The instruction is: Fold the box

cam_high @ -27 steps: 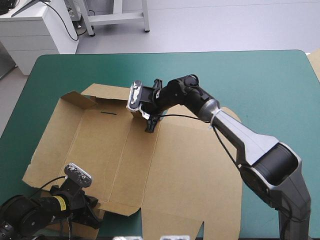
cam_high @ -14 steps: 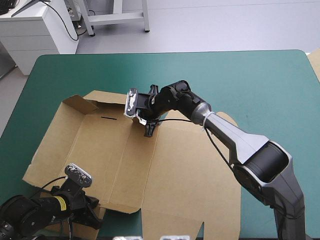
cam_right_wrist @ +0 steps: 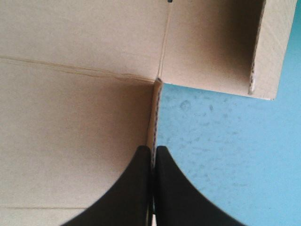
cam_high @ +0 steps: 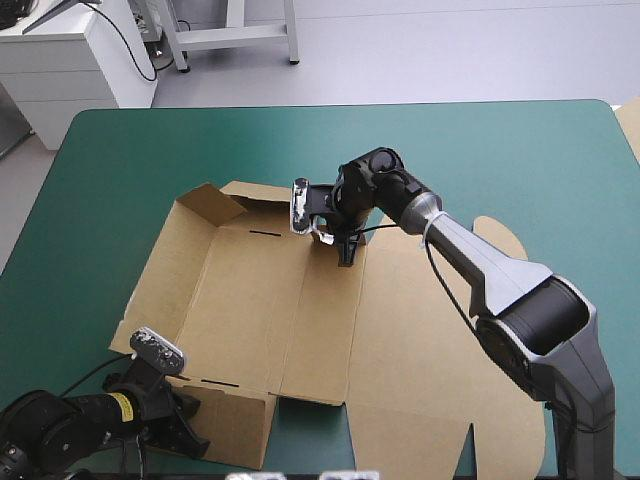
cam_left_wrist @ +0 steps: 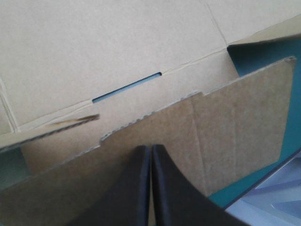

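Slippage risk: box [cam_high: 290, 310] lies mostly flat on teal-green cover [cam_high: 500, 160], left gripper [cam_left_wrist: 150, 148] clamped on its near flap, right gripper [cam_right_wrist: 154, 149] pinching a far-edge wall, so uneven pulls could tear a crease or free the board.

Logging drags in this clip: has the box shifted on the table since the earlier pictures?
Yes. The box has slid toward the right edge of the table; more of the table shows bare on its left.
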Controlling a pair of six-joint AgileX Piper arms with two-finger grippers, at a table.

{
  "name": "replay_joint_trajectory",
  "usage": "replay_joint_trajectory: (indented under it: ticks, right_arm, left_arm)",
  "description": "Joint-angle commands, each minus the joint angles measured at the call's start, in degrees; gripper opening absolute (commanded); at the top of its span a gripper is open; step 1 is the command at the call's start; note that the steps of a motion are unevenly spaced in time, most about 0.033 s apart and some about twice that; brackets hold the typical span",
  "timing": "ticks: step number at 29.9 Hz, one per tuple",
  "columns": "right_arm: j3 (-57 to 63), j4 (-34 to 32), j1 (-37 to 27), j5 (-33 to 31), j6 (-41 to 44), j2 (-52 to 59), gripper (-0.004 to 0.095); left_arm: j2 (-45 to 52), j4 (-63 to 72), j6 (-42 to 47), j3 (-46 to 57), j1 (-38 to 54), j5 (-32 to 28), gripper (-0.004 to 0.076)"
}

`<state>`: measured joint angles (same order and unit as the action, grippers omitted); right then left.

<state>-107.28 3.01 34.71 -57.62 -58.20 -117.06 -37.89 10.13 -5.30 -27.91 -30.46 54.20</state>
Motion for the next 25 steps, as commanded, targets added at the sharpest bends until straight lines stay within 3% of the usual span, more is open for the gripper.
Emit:
replay_joint_trajectory:
  ticks: [1, 6, 10, 12, 15, 18, 25]
  right_arm:
    - [-1.7, 3.5, -1.0, 0.9, -4.1, 3.6, -0.0021]
    - [-1.7, 12.1, -1.0, 4.0, -6.6, 3.5, -0.0021]
    - [-1.7, 12.7, -1.0, 4.0, -6.6, 3.3, 0.0015]
    - [-1.7, 12.3, -1.0, 4.6, -5.7, 3.3, 0.012]
    - [-1.7, 12.2, -1.0, 6.2, -3.8, 3.3, 0.0383]
    - [-2.3, 11.7, -1.0, 5.4, -3.1, 3.4, 0.055]
    - [-3.8, 11.0, -1.0, 3.8, 0.2, 6.6, 0.0561]
  left_arm:
    - [-0.1, 1.2, 0.1, -1.6, -0.4, -2.5, -0.0008]
    - [-0.1, 1.2, 0.1, -1.6, -0.4, -4.0, -0.0008]
    - [-0.1, 1.2, 0.1, -1.6, -0.4, -3.9, -0.0008]
    - [-0.1, 1.1, 0.1, -1.6, -0.4, -3.9, -0.0008]
    - [-0.1, 1.1, 0.1, -1.6, -0.4, -3.9, -0.0008]
    - [-0.1, 1.1, 0.1, -1.6, -0.4, -3.9, -0.0008]
    - [-0.1, 1.1, 0.1, -1.6, -0.4, -3.9, -0.0008]
